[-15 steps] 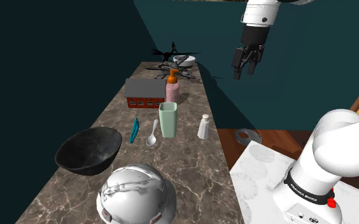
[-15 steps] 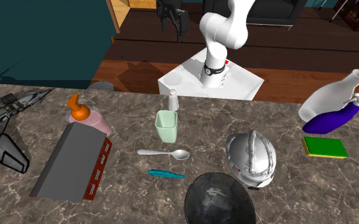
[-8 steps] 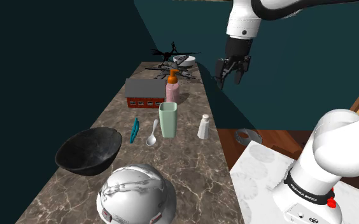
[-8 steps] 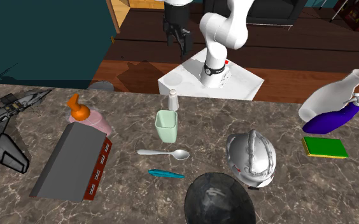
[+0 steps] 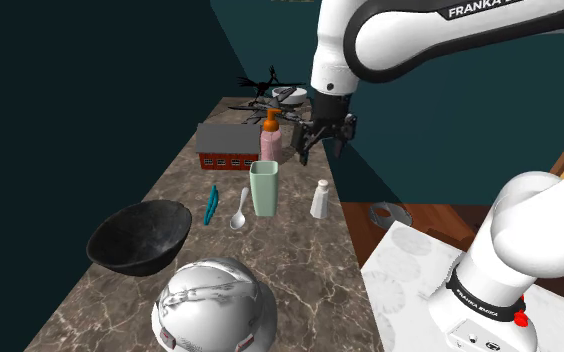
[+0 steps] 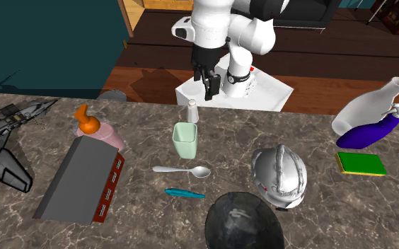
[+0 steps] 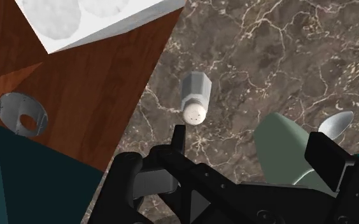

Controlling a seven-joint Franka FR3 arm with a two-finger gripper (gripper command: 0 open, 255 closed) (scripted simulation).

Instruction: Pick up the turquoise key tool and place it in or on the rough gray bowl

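While the turquoise tool (image 5: pixel 211 204) lies flat on the marbled surface (image 5: pixel 310 270), the arm hangs well apart from it, up in the air. In the second exterior view the tool (image 6: pixel 184 193) sits between the spoon (image 6: pixel 184 170) and the rim of the dark gray bowl (image 6: pixel 244 223), close to both and touching neither. From the shoulder view, the spoon (image 5: pixel 240 210) lies just beside the tool on its right, and the bowl (image 5: pixel 120 250) stands near on the lower left, upright. Next out, a pale green cup (image 5: pixel 264 188) stands just past the spoon, and a small white shaker (image 5: pixel 321 199) stands near the surface's edge on the stand's side. A shiny silver helmet (image 5: pixel 215 305) sits close by the bowl. Farther along stand a red toy barn (image 5: pixel 228 146) and a pink bottle with an orange pump (image 5: pixel 270 137).

Now the gripper (image 5: pixel 321 148): it hovers above the cup and shaker, pointing down, fingers apart and clasping nothing. The wrist view confirms it, the two black fingers (image 7: pixel 178 137) standing wide of each other, with the shaker (image 7: pixel 194 98) ahead of them and the cup (image 7: pixel 283 149) between them, lower down and untouched.
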